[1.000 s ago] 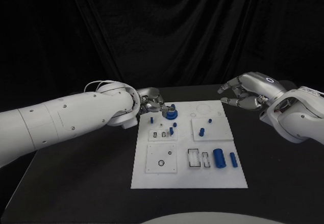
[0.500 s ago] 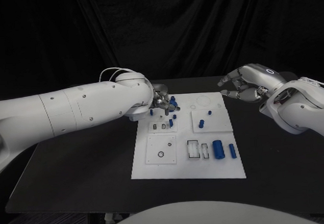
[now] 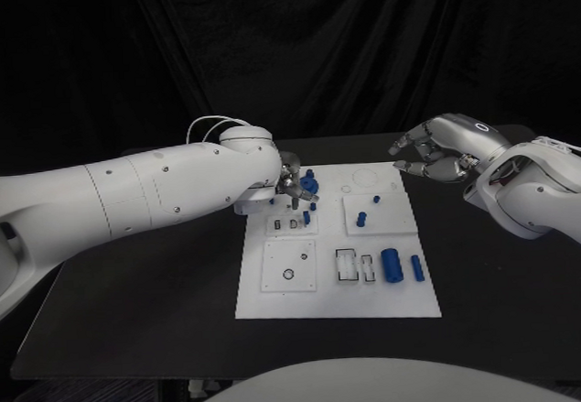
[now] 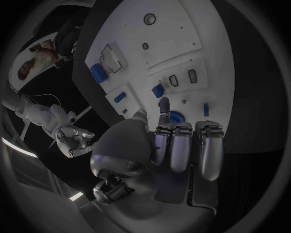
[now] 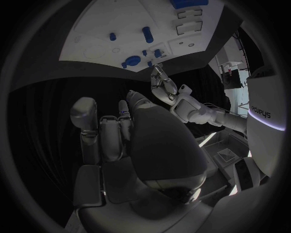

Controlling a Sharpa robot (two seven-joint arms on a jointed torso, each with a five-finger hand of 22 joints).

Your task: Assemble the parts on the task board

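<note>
1. The task board lies in the middle of the black tabletop, its long side running from 6 to 12 o'clock in the head view.
2. The left hand reaches over the board's corner at about 11 o'clock, its fingertips well above the board, near a round blue part there. In the left wrist view the fingers lie curled side by side with one fingertip above that round blue part; the hand does not grip it.
3. The right hand hovers above the tabletop, just past the board's corner at about 1 o'clock. Its fingers are loosely curled and apart, holding nothing.
4. A large blue cylinder and a thinner blue pin lie side by side on the board at about 4 o'clock.
5. A small blue peg sits right of the board's centre.
</note>
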